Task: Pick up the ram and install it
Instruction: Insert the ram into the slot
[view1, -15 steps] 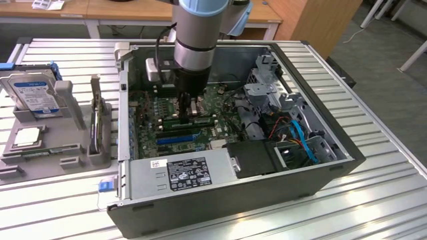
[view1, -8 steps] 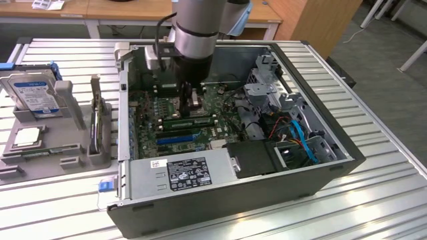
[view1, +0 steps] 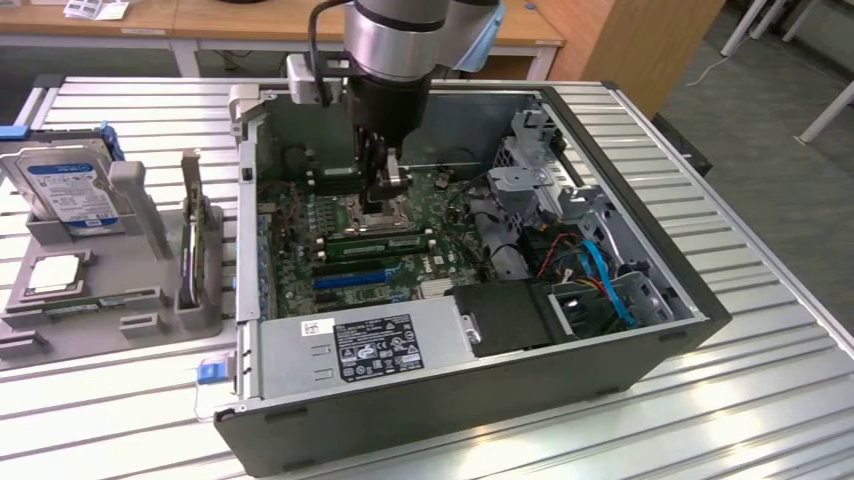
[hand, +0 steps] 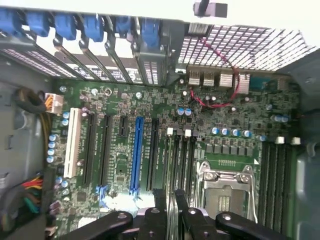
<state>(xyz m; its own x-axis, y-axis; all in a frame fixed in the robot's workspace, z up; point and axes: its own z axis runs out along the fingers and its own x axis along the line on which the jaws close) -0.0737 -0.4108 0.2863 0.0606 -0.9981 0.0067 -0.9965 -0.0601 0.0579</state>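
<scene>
The half-closed gripper sits empty above the motherboard.

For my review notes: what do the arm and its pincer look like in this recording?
The arm is a silver-grey metal cylinder with a pale blue joint cap and a black cable running down beside it. A small grey box sits on the wrist. The pincer is black, with dark linkages and round pivot screws.
</scene>
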